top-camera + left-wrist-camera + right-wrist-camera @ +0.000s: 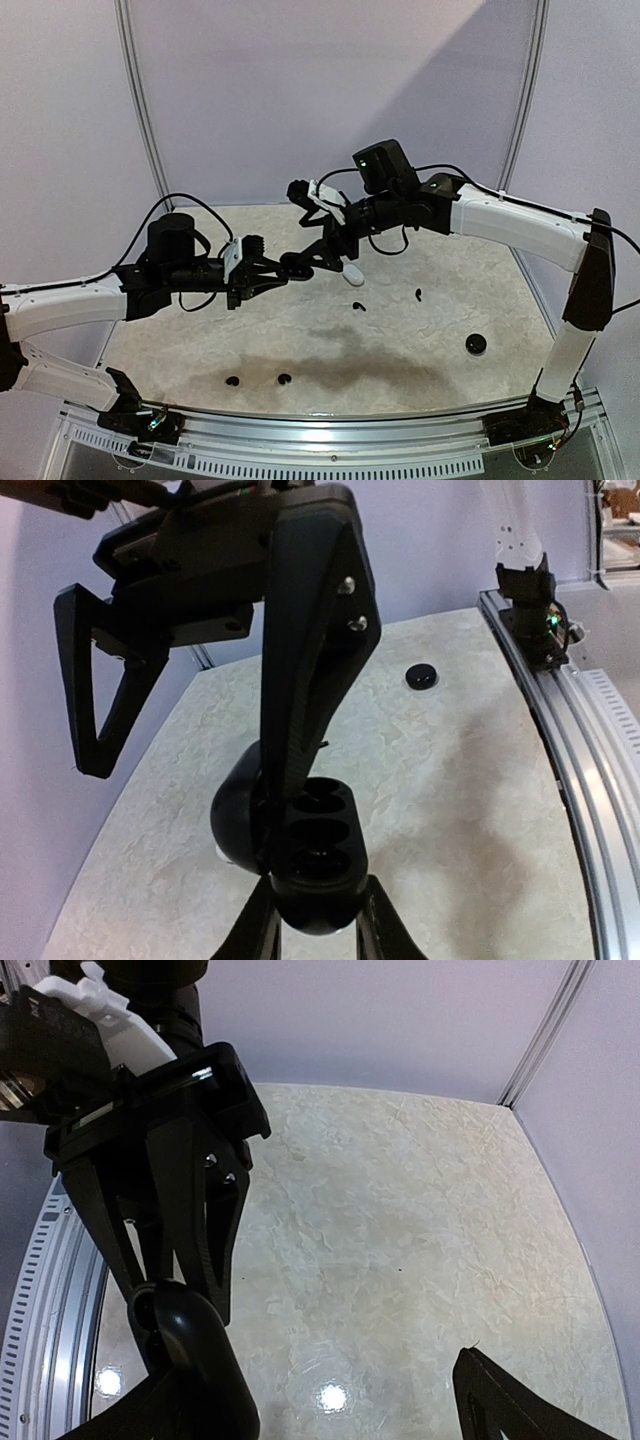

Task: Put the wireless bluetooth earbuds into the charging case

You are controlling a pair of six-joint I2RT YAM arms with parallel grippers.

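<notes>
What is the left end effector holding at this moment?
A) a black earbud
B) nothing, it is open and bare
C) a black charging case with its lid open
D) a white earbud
C: in the left wrist view the left end effector is shut on the black charging case, whose open wells face the camera.

- The open case [320, 830] sits between the left gripper's [318, 920] fingers, above the middle of the table [200, 330].
- The right gripper [332, 252] hangs just behind it.
- First earbud [233, 381] and second earbud [285, 379] lie front left.
- Third earbud [358, 305] and fourth earbud [418, 294] lie right of centre.
- A round case [476, 344] lies front right.
</notes>
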